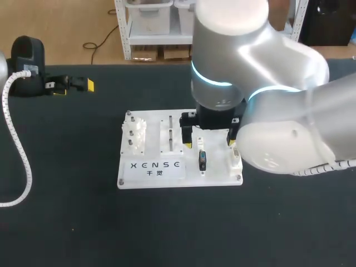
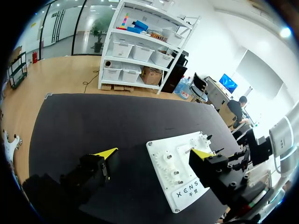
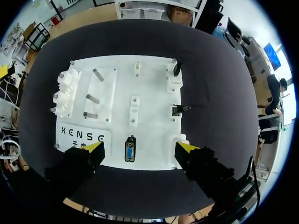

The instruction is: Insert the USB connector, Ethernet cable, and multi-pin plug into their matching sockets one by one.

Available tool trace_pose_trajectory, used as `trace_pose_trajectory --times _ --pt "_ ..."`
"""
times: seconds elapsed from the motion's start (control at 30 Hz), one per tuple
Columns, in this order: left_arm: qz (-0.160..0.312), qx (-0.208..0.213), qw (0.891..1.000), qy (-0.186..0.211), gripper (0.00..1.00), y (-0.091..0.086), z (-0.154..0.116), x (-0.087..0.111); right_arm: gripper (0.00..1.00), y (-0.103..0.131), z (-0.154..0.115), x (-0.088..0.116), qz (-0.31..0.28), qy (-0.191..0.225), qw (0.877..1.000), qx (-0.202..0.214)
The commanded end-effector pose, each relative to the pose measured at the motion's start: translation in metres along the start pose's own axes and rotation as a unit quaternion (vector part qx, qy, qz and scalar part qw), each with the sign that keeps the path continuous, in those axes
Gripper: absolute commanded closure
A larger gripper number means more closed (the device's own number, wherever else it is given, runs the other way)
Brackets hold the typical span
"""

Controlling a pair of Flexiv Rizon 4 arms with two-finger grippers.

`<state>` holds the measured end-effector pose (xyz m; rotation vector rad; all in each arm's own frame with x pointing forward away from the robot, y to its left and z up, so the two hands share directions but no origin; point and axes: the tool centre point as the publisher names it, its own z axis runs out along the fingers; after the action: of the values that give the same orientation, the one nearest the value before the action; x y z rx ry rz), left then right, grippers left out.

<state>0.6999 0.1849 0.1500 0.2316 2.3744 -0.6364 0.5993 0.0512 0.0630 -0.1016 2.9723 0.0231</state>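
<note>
Right gripper (image 3: 140, 148): fingers wide apart, holding nothing, hanging over the white board (image 3: 149, 84).
Multi-pin connector (image 3: 130, 150): blue-faced, on the board, under the gap between those fingers, touching neither.
Left gripper (image 2: 154, 153): fingers apart, empty, over the dark table (image 1: 67, 222), well apart from the board.

The right arm (image 1: 267, 83) is covered with rounded silver-grey shells, and a cyan light ring (image 1: 211, 82) is seen at one joint. The left tool (image 1: 74, 87) and the right tool (image 1: 209, 143) are black with yellow tips. A white coiled cable (image 1: 16, 139) is attached at the left.
</note>
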Motion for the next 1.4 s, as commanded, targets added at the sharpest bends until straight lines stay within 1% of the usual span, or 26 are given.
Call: trace_pose_trajectory --times 0.03,0.5,0.6,0.67,1.4 --pt "0.000 0.000 1.000 0.000 0.00 0.000 0.000 0.000 0.00 0.003 0.003 0.002 -0.004 0.006 1.000 0.002" --pt "0.000 0.000 1.000 0.000 0.00 0.000 0.000 0.000 0.00 0.006 0.020 0.017 -0.015 0.030 0.999 0.005" --pt "0.000 0.000 1.000 0.000 0.00 0.000 0.000 0.000 0.00 0.006 0.023 0.019 -0.012 0.033 0.999 -0.003" --pt "0.000 0.000 1.000 0.000 0.00 0.000 0.000 0.000 0.00 0.006 0.023 0.020 -0.014 0.029 0.999 -0.018" --pt "0.000 0.000 1.000 0.000 0.00 0.000 0.000 0.000 0.00 0.006 0.023 0.020 -0.014 0.029 0.999 -0.018"
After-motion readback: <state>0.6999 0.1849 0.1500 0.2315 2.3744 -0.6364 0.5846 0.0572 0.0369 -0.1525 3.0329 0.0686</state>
